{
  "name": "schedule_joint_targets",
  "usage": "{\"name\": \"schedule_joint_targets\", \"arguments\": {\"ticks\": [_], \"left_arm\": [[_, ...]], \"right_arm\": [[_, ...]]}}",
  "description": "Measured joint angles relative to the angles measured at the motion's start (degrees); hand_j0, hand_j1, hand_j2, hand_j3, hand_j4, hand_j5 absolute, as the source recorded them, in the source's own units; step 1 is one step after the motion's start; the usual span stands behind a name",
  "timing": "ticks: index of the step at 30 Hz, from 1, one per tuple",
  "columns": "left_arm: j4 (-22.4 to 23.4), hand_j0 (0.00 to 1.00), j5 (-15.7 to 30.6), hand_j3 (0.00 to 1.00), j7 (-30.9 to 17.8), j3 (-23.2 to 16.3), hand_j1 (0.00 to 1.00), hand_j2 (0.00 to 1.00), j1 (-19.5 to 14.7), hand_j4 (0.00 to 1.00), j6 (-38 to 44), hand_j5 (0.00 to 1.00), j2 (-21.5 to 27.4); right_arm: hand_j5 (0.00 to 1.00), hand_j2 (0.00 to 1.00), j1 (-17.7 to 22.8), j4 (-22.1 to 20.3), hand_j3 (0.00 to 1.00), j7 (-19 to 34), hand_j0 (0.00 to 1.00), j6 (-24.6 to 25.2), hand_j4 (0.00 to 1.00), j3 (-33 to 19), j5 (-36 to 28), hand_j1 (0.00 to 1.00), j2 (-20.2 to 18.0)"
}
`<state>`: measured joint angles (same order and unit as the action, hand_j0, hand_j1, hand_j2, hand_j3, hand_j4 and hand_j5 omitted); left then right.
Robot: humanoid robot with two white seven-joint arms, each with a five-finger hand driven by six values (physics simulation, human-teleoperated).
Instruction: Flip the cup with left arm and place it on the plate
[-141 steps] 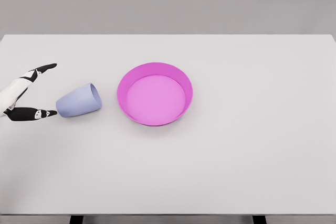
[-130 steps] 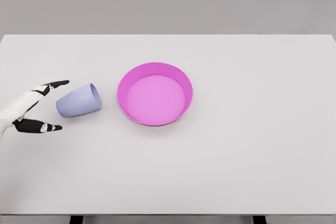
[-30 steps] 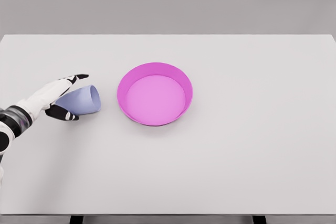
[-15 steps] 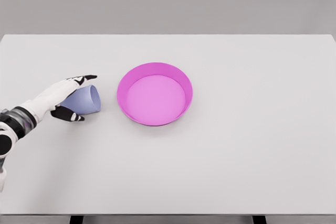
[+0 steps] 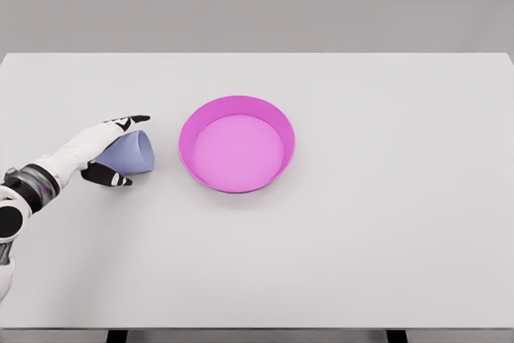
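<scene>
Advanced since the first frame, from the far left table edge to the cup itself; barely shifted over the last half second, with cup and plate unmoved throughout.

Broad matte white table (image 5: 385, 238), flat and featureless, spreading out ahead of and to the right of the hand. Round magenta plate (image 5: 237, 143), smooth like plastic, with a raised sloping wall and a paler flat floor, lying to the right of the hand, beyond the cup and apart from it. White left hand (image 5: 98, 150) on a jointed arm with a grey-and-black wrist band, entering from the lower left, fingers (image 5: 132, 120) black-tipped and reaching over the cup's upper side, thumb (image 5: 108, 176) below it (so curved around the body, though firmness of grip not clear). Pale lavender cup (image 5: 132, 152), smooth, tapered, lying on its side on the table, between hand and plate; long axis roughly left to right, open mouth pointing right toward the plate, narrower base hidden under the palm.
</scene>
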<state>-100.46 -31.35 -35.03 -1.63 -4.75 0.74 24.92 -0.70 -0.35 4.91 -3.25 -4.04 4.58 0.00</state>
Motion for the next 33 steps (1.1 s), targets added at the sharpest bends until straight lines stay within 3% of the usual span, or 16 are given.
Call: {"name": "schedule_joint_targets", "arguments": {"ticks": [14,33], "left_arm": [[0.02,0.78,-1.18,0.78,0.00,-0.09,0.78,0.78,0.09,0.78,-0.01,0.78,0.30],[0.06,0.78,-0.71,0.78,0.00,-0.31,0.78,0.78,-1.05,0.78,-1.16,0.78,-0.05]], "right_arm": [[1.00,1.00,0.00,0.00,1.00,0.00,1.00,0.00,1.00,0.00,-0.01,1.00,0.00],[1.00,1.00,0.00,0.00,1.00,0.00,1.00,0.00,1.00,0.00,-0.01,1.00,0.00]]}}
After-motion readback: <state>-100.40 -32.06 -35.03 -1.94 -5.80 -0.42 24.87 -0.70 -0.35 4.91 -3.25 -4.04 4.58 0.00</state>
